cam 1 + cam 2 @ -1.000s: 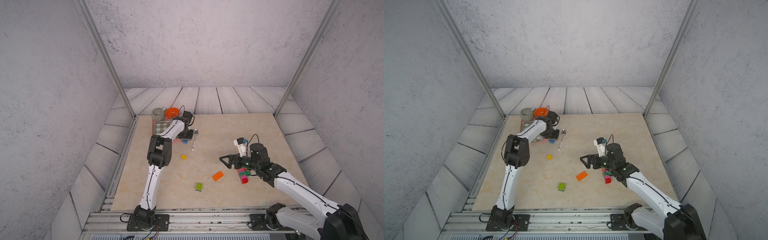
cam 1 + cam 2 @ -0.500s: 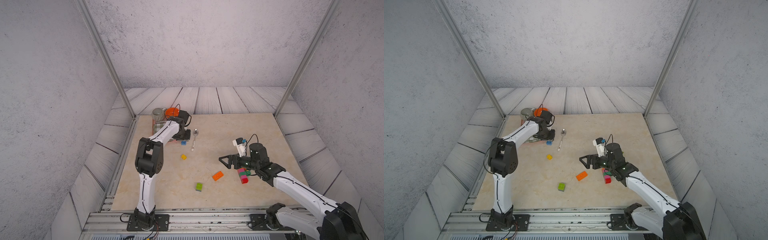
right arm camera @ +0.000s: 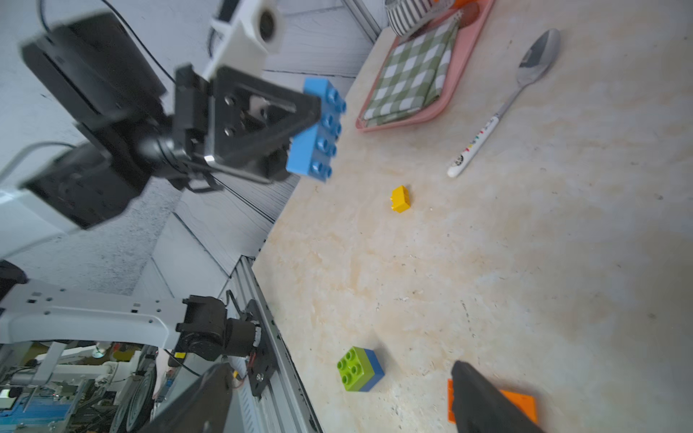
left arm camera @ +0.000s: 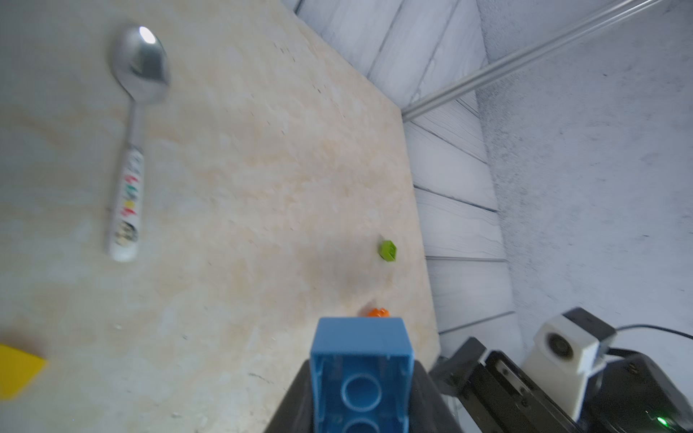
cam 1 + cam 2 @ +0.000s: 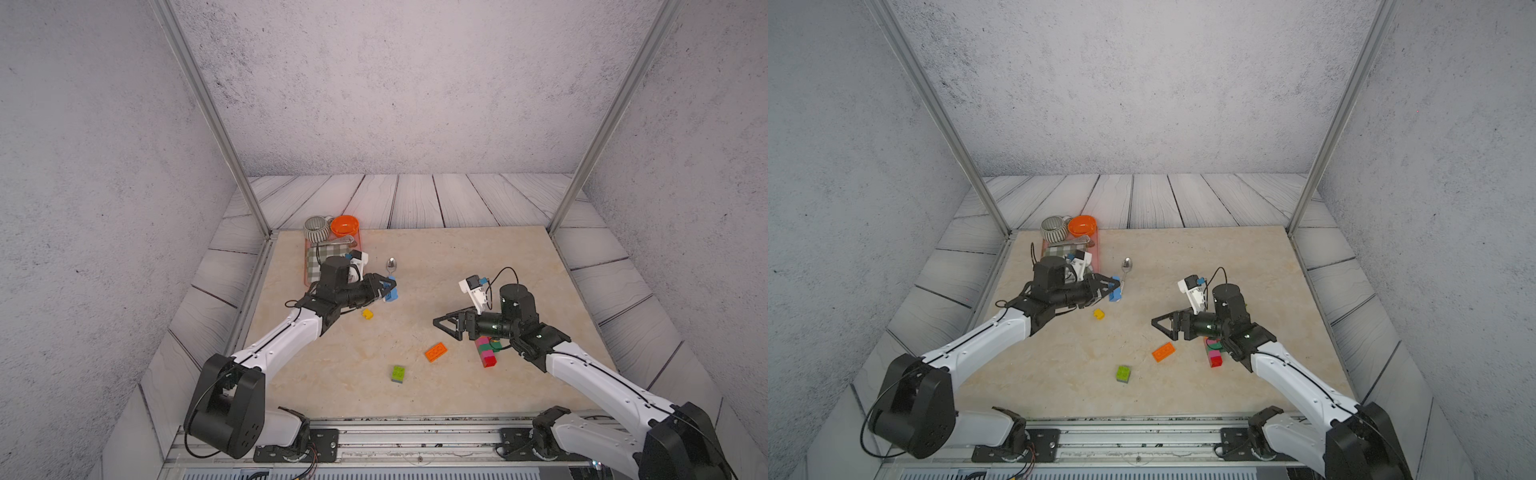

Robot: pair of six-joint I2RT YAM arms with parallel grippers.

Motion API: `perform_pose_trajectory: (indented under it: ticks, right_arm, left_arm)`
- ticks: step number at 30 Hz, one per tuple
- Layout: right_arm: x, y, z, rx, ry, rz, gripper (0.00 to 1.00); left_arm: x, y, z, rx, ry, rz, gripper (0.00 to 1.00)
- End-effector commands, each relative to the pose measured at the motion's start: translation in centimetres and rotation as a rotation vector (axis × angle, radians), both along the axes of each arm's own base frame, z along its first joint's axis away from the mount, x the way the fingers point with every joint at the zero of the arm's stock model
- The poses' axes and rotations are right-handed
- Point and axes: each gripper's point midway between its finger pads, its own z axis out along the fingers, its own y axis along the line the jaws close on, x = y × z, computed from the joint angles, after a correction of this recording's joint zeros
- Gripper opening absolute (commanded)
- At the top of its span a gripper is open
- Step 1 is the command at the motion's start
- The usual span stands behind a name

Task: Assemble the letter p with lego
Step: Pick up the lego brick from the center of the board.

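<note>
Blue oblong brick point(image 5: 391, 293) clamped in the left gripper point(image 5: 387, 286), raised above the table point(image 5: 457, 257) near the spoon point(image 5: 391, 264); right gripper point(image 5: 439, 324) spread wide and empty, close to the orange brick point(image 5: 436, 351).

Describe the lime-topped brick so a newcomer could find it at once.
Start at the beige table and look near its front edge, about midway across. There, apart from everything else, stands a small square brick stack: lime on top, blue beneath. Its neighbour, the orange brick, is flat, oblong and one colour.
</note>
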Motion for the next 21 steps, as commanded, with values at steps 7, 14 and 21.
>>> perform_pose_trajectory:
  ticks: [7,14,21]
  right_arm:
    - [-1.1,1.6,7.4,0.228,-0.102,0.132,0.93]
    - [-0.8,2.9,9.0,0.308,-0.017,0.208,0.77]
    - [-2.1,4.2,10.9,0.353,-0.032,0.301,0.61]
  left_arm:
    - [-5.9,-4.5,9.6,-0.463,-0.252,-0.15,0.18]
    - [-8.7,-5.4,11.9,-0.535,-0.357,-0.225,0.18]
    - [-9.8,-5.9,12.0,-0.538,-0.391,-0.247,0.18]
